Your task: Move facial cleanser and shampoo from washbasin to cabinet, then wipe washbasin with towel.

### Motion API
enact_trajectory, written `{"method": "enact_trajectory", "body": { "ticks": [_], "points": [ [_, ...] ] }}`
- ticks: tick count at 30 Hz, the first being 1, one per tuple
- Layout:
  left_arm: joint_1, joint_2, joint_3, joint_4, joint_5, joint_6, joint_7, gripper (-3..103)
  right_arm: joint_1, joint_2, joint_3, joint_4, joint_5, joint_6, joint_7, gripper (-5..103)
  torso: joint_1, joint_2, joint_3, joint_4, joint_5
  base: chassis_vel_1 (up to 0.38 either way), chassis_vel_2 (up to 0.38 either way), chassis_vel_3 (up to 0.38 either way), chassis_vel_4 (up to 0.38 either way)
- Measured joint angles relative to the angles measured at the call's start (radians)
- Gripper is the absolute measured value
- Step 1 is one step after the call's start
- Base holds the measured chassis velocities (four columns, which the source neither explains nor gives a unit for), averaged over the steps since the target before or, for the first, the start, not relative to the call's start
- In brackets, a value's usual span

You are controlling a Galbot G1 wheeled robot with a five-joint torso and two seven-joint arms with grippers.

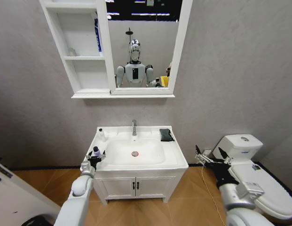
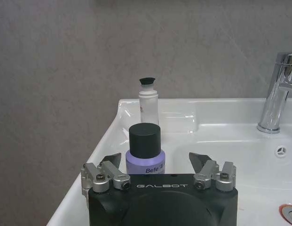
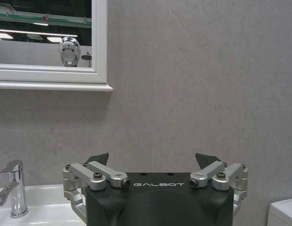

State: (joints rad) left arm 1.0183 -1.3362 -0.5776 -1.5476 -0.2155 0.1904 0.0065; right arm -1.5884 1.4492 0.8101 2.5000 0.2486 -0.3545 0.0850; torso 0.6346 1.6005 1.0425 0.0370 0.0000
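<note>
- Purple bottle, black cap, upright on washbasin left rim, near front corner; sits between fingers of left end effector, no contact visible on either side.
- White tube, dark cap, upright farther back on same rim, near wall.
- Step in hand, judged: grasp purple bottle for transfer to cabinet.
- To do well: centre bottle between fingertips, close on body below cap, keep upright, lift straight before swinging up to shelf; avoid nudging white tube behind.
- Left end effector: fingers spread wide, holding nothing.
- Right end effector: fingers apart, empty, parked off washbasin's right side, above toilet.
- Towel: black, folded, on back right of washbasin, beside tap; untouched.
- Blue item standing on cabinet upper shelf.
</note>
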Motion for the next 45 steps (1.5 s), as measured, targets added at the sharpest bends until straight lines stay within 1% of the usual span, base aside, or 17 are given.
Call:
{"method": "enact_trajectory", "body": {
  "ticks": [9, 16, 19, 21, 24, 26, 27, 28, 29, 30, 31, 34, 35, 37, 38, 40, 45],
  "points": [
    [0.004, -0.006, 0.001, 0.005, 0.003, 0.000, 0.002, 44, 0.005, 0.000, 0.002, 0.000, 0.001, 0.001, 0.000, 100, 0.000, 0.000, 0.000, 0.0000, 0.0000, 0.000, 0.000, 0.000, 0.000],
    [0.012, -0.002, -0.002, -0.026, -0.004, 0.011, -0.006, 43, 0.007, -0.002, 0.002, 0.000, 0.002, 0.001, 0.000, 100, 0.000, 0.000, 0.000, -0.0001, -0.0002, 0.000, 0.000, 0.000, 0.000],
    [0.034, 0.030, 0.006, -0.131, -0.058, 0.056, -0.069, 43, 0.006, -0.002, 0.002, 0.000, 0.002, 0.001, 0.001, 100, 0.000, 0.000, 0.000, 0.0000, -0.0001, 0.000, 0.000, 0.000, 0.000],
    [0.049, 0.099, 0.020, -0.298, -0.120, 0.126, -0.171, 43, 0.007, -0.002, 0.001, 0.000, 0.001, 0.001, 0.001, 100, 0.000, 0.000, 0.000, -0.0001, -0.0001, 0.000, 0.000, 0.000, 0.000],
    [0.047, 0.146, 0.025, -0.383, -0.165, 0.178, -0.218, 43, 0.008, -0.002, -0.002, 0.000, -0.001, 0.001, 0.001, 100, 0.000, 0.000, 0.000, 0.0001, 0.0003, 0.000, 0.000, 0.000, 0.000],
    [0.006, 0.277, 0.026, -0.550, -0.358, 0.353, -0.349, 43, 0.010, -0.001, -0.007, 0.000, -0.008, -0.001, 0.001, 100, 0.000, 0.000, 0.000, 0.0001, 0.0001, 0.000, 0.000, 0.000, 0.000],
    [-0.018, 0.330, 0.022, -0.591, -0.442, 0.400, -0.385, 43, 0.010, 0.001, -0.009, 0.000, -0.014, -0.001, 0.001, 100, 0.000, 0.000, 0.000, 0.0001, -0.0002, 0.000, 0.000, 0.000, 0.000],
    [-0.018, 0.330, 0.022, -0.591, -0.442, 0.400, -0.385, 43, 0.010, 0.001, -0.009, 0.000, -0.014, -0.001, 0.001, 100, 0.000, 0.000, 0.000, 0.0001, -0.0002, 0.000, 0.000, 0.000, 0.000],
    [-0.045, 0.376, 0.018, -0.612, -0.501, 0.428, -0.408, 43, 0.009, 0.002, -0.010, 0.000, -0.017, -0.001, 0.000, 100, 0.000, 0.000, 0.000, 0.0002, -0.0004, 0.000, 0.000, 0.000, 0.000],
    [-0.119, 0.479, 0.009, -0.632, -0.615, 0.466, -0.438, 43, 0.007, 0.006, -0.013, 0.000, -0.020, -0.001, -0.001, 100, 0.000, 0.000, 0.000, -0.0002, 0.0002, 0.000, 0.000, 0.000, 0.000],
    [-0.119, 0.479, 0.009, -0.632, -0.615, 0.466, -0.438, 43, 0.007, 0.006, -0.013, 0.000, -0.020, -0.001, -0.001, 100, 0.000, 0.000, 0.000, -0.0002, 0.0002, 0.000, 0.000, 0.000, 0.000],
    [-0.309, 0.615, 0.037, -0.591, -0.801, 0.523, -0.468, 43, 0.006, 0.008, -0.017, 0.000, -0.023, -0.002, -0.004, 100, 0.000, 0.000, 0.000, 0.0000, 0.0000, 0.000, 0.000, 0.000, 0.000],
    [-0.309, 0.615, 0.037, -0.591, -0.801, 0.523, -0.468, 43, 0.006, 0.008, -0.017, 0.000, -0.023, -0.002, -0.004, 100, 0.000, 0.000, 0.000, 0.0000, 0.0000, 0.000, 0.000, 0.000, 0.000],
    [-0.473, 0.663, 0.111, -0.506, -0.879, 0.544, -0.477, 43, 0.007, 0.007, -0.017, 0.000, -0.024, -0.002, -0.004, 100, 0.000, 0.000, 0.000, 0.0000, -0.0001, 0.000, 0.000, 0.000, 0.000],
    [-0.473, 0.663, 0.111, -0.506, -0.879, 0.544, -0.477, 43, 0.007, 0.007, -0.017, 0.000, -0.024, -0.002, -0.004, 100, 0.000, 0.000, 0.000, 0.0000, -0.0001, 0.000, 0.000, 0.000, 0.000],
    [-0.694, 0.673, 0.224, -0.381, -0.897, 0.548, -0.459, 43, 0.003, 0.006, -0.015, 0.000, -0.024, -0.004, -0.004, 100, 0.000, 0.000, 0.000, -0.0003, 0.0000, 0.000, 0.000, 0.000, 0.000],
    [-0.940, 0.622, 0.408, -0.195, -0.845, 0.524, -0.417, 43, -0.004, 0.007, -0.011, 0.000, -0.024, -0.004, -0.004, 100, 0.000, 0.000, 0.000, -0.0003, -0.0007, 0.000, 0.000, 0.000, 0.000]
  ]
}}
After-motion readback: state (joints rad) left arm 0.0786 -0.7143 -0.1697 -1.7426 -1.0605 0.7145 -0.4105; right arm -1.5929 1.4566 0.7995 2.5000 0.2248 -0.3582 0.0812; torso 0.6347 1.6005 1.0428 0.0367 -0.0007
